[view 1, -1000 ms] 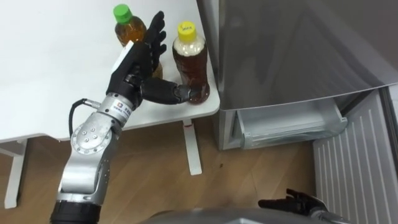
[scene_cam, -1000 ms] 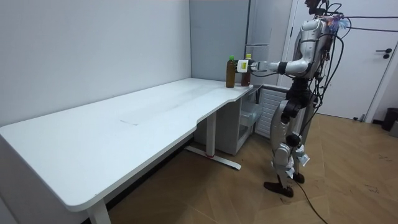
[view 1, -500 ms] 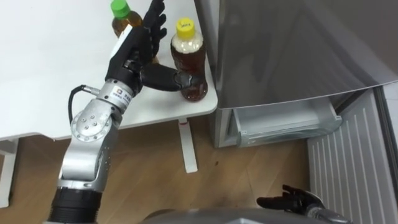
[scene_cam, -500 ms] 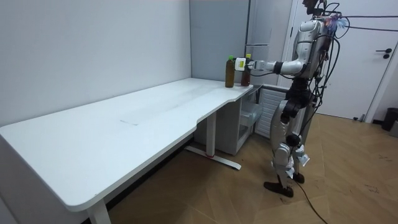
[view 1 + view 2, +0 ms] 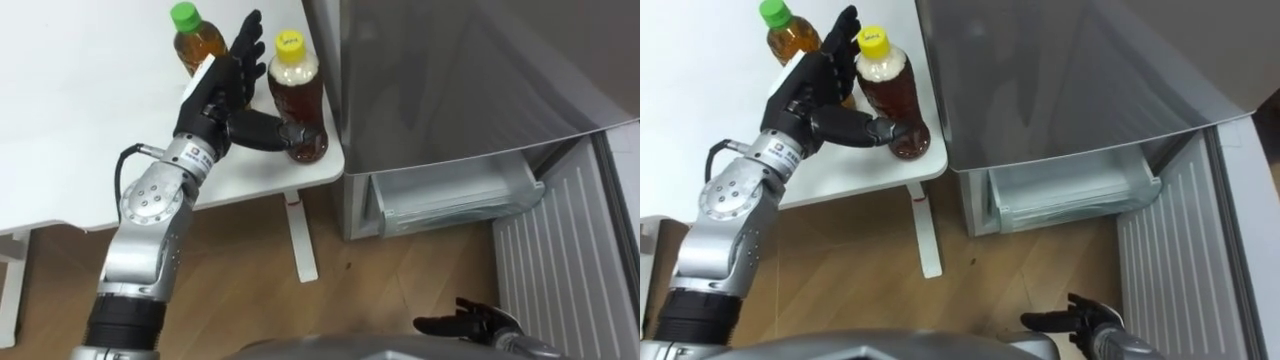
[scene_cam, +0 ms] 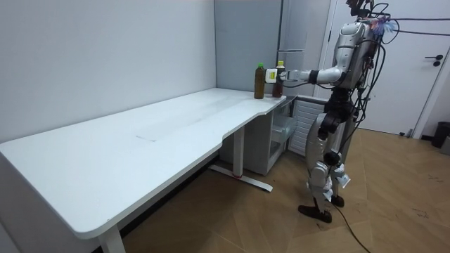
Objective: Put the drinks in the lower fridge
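Nearest us, our right hand hangs low over the wood-grain floor, its dark fingers loosely spread and holding nothing. Just beyond it the lower fridge stands open: its door, swung out to the right, shows a white ribbed inner lining, and a pale, frosted plastic tray spans the compartment's mouth.

Farther on, our silver left arm reaches up to the rounded corner of the smooth white table. The left hand is spread, its black fingers straight and pointing up between the two drinks, the thumb laid across the lower belly of the yellow-capped bottle. That bottle, clear plastic full of dark brown tea, stands at the table's edge just beside the grey, satin-finished fridge. Behind the fingers stands the green-capped bottle, with lighter amber tea.

In the room view we stand at the table's end beside the fridge, left arm stretched out level.
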`<state>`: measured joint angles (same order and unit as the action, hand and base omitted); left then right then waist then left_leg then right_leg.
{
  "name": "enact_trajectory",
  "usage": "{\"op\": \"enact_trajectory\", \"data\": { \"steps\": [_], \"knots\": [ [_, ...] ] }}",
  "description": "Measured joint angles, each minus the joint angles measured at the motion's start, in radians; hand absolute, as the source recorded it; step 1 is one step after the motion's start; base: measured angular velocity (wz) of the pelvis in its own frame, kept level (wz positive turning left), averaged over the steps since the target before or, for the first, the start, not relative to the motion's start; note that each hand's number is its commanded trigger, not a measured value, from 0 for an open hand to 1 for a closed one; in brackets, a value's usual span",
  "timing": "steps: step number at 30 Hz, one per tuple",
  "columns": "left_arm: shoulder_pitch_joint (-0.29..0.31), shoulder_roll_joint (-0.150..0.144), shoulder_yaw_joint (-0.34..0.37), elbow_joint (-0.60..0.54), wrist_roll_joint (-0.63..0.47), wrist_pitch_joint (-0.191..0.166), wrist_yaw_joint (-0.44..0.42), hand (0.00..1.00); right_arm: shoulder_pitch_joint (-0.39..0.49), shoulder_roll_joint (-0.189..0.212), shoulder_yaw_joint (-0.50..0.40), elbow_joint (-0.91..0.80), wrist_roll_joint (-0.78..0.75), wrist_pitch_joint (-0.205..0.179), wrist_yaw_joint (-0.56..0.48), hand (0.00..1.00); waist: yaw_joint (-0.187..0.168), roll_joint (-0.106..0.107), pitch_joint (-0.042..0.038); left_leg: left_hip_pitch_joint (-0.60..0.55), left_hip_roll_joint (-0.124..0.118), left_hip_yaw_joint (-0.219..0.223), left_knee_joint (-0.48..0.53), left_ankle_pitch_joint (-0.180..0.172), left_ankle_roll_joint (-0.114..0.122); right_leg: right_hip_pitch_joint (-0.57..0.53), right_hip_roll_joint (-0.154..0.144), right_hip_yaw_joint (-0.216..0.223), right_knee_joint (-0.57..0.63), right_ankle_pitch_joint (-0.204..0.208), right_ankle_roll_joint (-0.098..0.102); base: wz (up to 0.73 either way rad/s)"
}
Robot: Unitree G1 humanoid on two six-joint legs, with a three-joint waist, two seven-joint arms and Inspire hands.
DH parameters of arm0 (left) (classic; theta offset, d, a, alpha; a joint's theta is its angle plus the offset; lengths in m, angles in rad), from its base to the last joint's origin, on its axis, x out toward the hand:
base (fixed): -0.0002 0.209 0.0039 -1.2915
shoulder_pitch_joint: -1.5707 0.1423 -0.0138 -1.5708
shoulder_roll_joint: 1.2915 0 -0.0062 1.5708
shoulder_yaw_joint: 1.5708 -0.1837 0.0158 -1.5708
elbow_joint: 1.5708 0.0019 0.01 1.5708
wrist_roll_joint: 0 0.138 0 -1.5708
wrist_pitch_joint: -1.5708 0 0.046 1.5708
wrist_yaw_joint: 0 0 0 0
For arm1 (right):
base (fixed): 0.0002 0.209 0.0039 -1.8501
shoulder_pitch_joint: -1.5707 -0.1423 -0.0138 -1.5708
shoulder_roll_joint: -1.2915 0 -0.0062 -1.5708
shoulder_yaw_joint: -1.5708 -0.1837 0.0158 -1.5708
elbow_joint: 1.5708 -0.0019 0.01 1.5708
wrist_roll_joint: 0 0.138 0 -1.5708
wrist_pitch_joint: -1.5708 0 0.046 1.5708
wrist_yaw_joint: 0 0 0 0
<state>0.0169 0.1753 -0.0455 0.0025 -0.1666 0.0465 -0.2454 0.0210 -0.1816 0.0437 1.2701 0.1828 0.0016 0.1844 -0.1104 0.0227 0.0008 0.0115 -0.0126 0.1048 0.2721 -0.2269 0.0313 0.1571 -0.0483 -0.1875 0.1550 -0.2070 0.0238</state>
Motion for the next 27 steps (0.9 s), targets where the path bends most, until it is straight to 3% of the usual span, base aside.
{"op": "enact_trajectory", "data": {
  "steps": [14,27],
  "knots": [
    [-0.002,0.000,-0.006,0.001,-0.001,0.001,0.000,0.00,0.004,-0.008,-0.001,-0.028,-0.001,0.004,-0.007,0.00,-0.024,0.009,0.0087,-0.001,0.000,0.003,-0.003,0.000,0.000,-0.003,0.001,0.009,0.000,0.000,-0.001,0.00],
    [-0.003,0.000,-0.031,0.001,-0.113,0.001,-0.013,0.00,0.005,-0.008,0.001,-0.033,0.000,0.002,0.002,0.00,-0.025,0.000,0.0129,0.000,0.000,0.007,-0.003,0.000,0.000,-0.009,0.000,0.012,0.001,0.000,-0.001,0.00]
  ]
}}
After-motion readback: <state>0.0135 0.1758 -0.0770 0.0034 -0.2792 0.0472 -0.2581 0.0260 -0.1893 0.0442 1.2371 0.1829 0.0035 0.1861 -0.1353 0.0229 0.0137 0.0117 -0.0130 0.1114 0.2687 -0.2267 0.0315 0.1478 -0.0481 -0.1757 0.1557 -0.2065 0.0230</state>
